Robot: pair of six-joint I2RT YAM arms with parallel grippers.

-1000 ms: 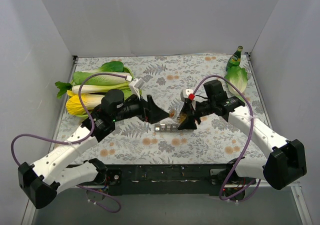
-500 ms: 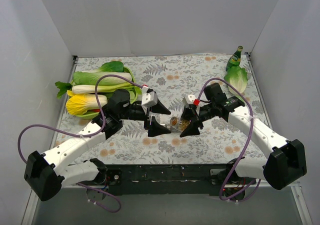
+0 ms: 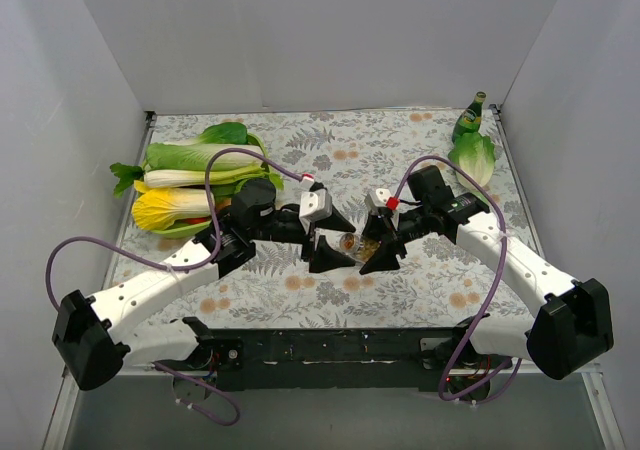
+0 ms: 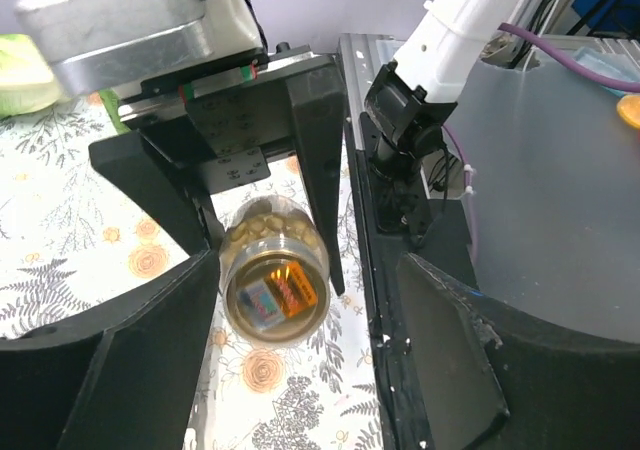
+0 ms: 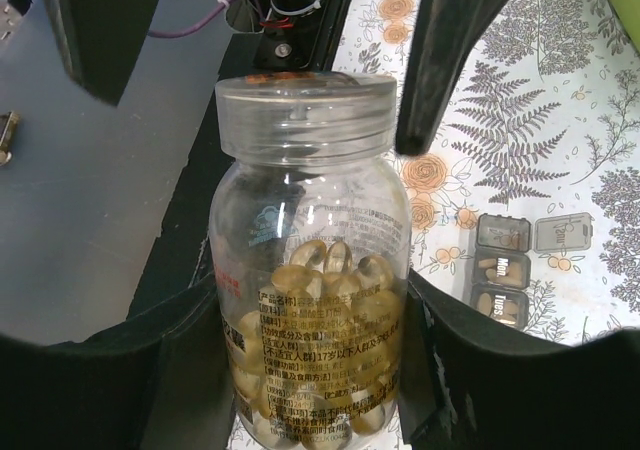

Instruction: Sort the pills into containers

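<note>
Floral tablecloth (image 3: pixel 400 150) below, right gripper (image 3: pixel 374 247) clamps a clear plastic bottle (image 5: pixel 310 220) of amber softgels (image 5: pixel 335 270), left gripper (image 3: pixel 328 242) gaping either side of its cap (image 5: pixel 305 115); grey translucent containers (image 5: pixel 505 270) read "Mon.", "Tues".

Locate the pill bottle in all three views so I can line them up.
Top external: pill bottle at table centre, between the left gripper and the right gripper.
Left wrist: bottle centre-left, seen end-on, right gripper's fingers either side.
Right wrist: bottle fills the centre, cap up.
Shared landmark: the floral table cover, visible in all three.
</note>
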